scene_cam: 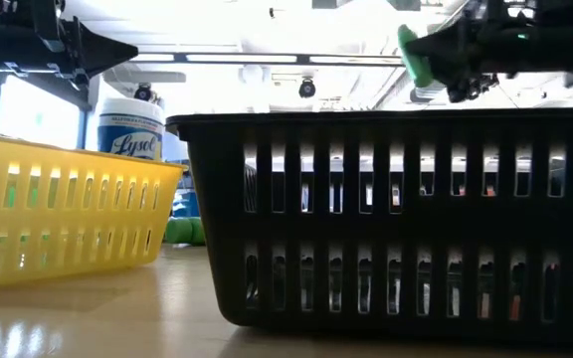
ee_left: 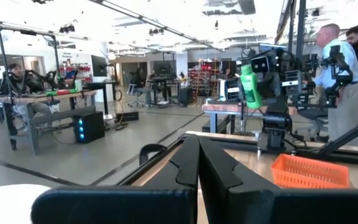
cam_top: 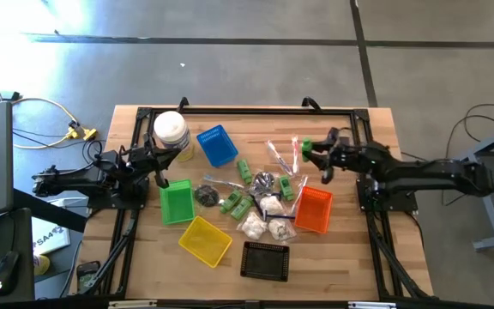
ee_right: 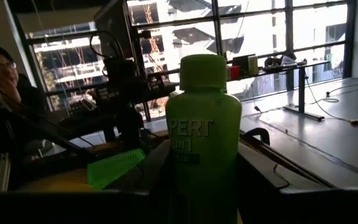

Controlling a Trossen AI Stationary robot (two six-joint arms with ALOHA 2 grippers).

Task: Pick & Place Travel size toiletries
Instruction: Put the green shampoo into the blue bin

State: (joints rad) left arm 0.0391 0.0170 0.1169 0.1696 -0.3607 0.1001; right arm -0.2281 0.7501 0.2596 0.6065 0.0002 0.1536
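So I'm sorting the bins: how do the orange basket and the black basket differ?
The orange basket is bright and sits toward the right arm's side of the table; the black basket is dark and sits at the table's edge nearest the low camera. The orange basket lies at a tilt to the table's edges, while the black basket lies nearly square to them. Both are slotted rectangular plastic bins, and both look empty from above.

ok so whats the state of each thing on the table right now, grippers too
right gripper: shut on green bottle, raised above the table
green bottle: held upright, cap on
left gripper: shut, empty, raised above the table
green basket: upright, looks empty
orange basket: upright, looks empty
yellow basket: upright, looks empty
black basket: upright, contents unclear
white jar: upright, lid on
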